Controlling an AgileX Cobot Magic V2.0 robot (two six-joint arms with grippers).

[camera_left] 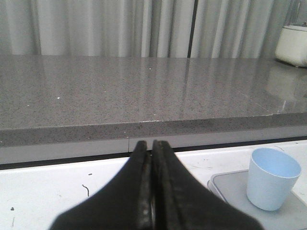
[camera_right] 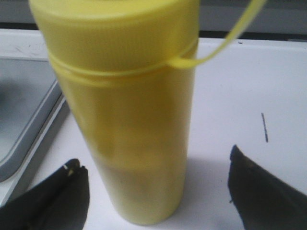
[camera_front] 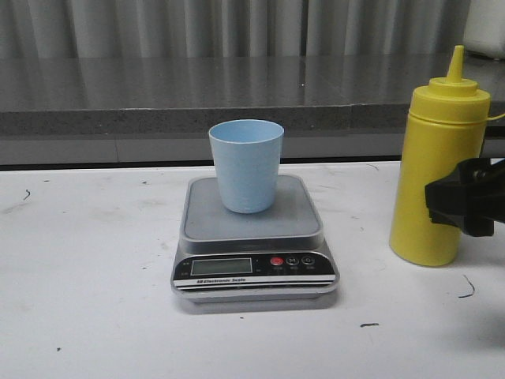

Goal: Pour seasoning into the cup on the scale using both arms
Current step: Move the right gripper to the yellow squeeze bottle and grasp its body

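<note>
1 cup (camera_front: 246, 164), 1 bottle (camera_front: 436, 178), 1 scale (camera_front: 254, 241)

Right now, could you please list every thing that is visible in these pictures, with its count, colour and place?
cup: one, pale blue, upright on the scale platform.
scale: one, silver with grey platform, middle of the table.
squeeze bottle: one, yellow, standing on the table right of the scale.
table: one, white, marked with small dark scuffs.
counter: one, grey speckled, behind the table.
white appliance: one, on the counter, far right.
left tool: black, shut, holding nothing.
right tool: black, open, fingers either side of the bottle.
</note>
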